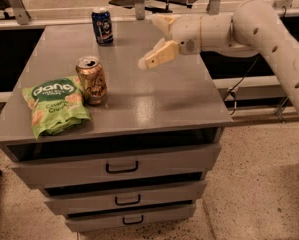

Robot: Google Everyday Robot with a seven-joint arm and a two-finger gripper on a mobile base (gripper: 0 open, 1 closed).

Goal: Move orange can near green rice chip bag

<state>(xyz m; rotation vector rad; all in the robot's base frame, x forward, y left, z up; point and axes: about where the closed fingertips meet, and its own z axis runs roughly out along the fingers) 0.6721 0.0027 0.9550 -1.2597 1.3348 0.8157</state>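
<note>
The orange can stands upright on the grey cabinet top, left of the middle. Its left side touches or nearly touches the right edge of the green rice chip bag, which lies flat at the front left. My gripper hangs above the cabinet top, to the right of the can and farther back, well apart from it. It is open and empty, with one tan finger pointing down and left.
A dark blue can stands upright at the back of the cabinet top. The cabinet has drawers in its front. My white arm reaches in from the right. Chair legs and a rail stand behind the cabinet.
</note>
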